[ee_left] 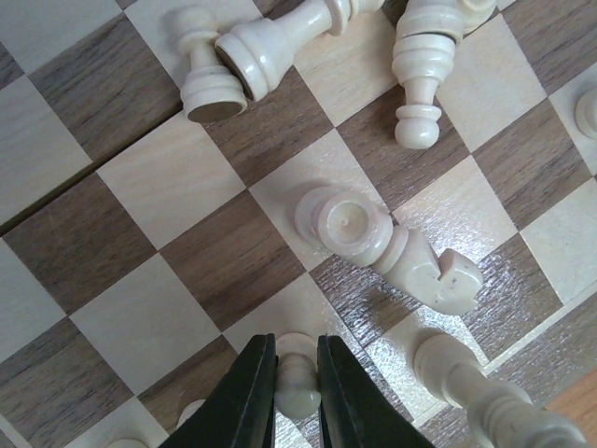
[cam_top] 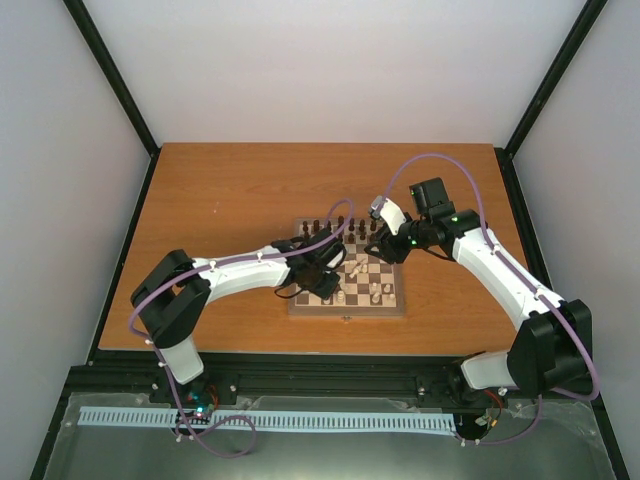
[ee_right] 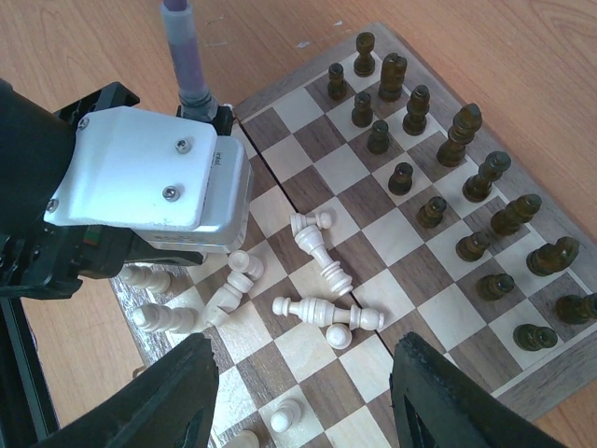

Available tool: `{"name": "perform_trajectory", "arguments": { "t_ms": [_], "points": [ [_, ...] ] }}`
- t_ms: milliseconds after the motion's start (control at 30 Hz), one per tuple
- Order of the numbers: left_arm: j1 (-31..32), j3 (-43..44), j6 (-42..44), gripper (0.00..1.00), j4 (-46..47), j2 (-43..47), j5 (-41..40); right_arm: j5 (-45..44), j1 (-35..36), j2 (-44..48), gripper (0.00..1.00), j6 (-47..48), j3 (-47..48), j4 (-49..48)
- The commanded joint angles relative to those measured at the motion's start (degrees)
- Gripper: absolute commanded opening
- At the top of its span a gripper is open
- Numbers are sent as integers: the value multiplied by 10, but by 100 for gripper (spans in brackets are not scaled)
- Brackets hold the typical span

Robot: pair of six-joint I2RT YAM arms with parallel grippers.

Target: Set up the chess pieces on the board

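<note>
The board (cam_top: 396, 306) lies at the table's middle. Dark brown pieces (ee_right: 438, 210) stand in two rows along its far side. Several cream pieces lie toppled on the squares: a knight (ee_left: 410, 261), a bishop (ee_right: 326, 313) and a pawn (ee_right: 311, 224). Others stand near the near edge (cam_top: 378, 292). My left gripper (ee_left: 297, 350) is shut on an upright cream pawn (ee_left: 298, 397) close above the board (ee_left: 215, 271). It also shows in the top view (cam_top: 325, 268). My right gripper (ee_right: 303, 373) is open and empty, held above the toppled cream pieces, and also shows in the top view (cam_top: 385, 245).
The left arm's white wrist housing (ee_right: 149, 168) and its purple cable (ee_right: 187, 56) hang over the board's corner, close to my right gripper. The orange-brown table (cam_top: 220, 200) stretches around the board, bounded by white walls and black frame posts (cam_top: 120, 90).
</note>
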State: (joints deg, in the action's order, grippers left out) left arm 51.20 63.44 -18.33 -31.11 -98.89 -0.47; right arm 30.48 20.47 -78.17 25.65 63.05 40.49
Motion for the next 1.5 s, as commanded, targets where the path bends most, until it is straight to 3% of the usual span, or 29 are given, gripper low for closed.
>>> {"name": "perform_trajectory", "arguments": {
  "t_ms": [0, 200, 533, 967, 1133, 1167, 1267, 1400, 1467],
  "points": [
    [4, 23, 8, 15, -6, -12, -6, 9, -5, -6, 53, 6, 8, 2],
    [4, 28, 3, 15, -4, -17, -31, 9, -5, -8, 52, 7, 8, 4],
    [4, 32, 9, 27, -13, -4, -25, 12, -5, -9, 52, 7, 8, 6],
    [2, 70, -2, 37, -57, 105, -44, -28, -14, -24, 52, 24, 19, 14],
    [-15, 115, 3, 51, -106, 210, -44, -78, -9, -82, 46, 41, 37, 44],
    [-23, 120, 3, 57, -110, 241, -42, -91, -5, -90, 45, 44, 37, 46],
    [-44, 107, 5, 89, -103, 303, -63, -122, 9, -109, 44, 51, 34, 41],
    [-76, 37, 23, 93, -69, 341, -132, -136, 32, -137, 42, 46, 38, 41],
    [-106, -8, 23, 91, -46, 345, -122, -143, 48, -151, 41, 42, 39, 41]
  ]
}}
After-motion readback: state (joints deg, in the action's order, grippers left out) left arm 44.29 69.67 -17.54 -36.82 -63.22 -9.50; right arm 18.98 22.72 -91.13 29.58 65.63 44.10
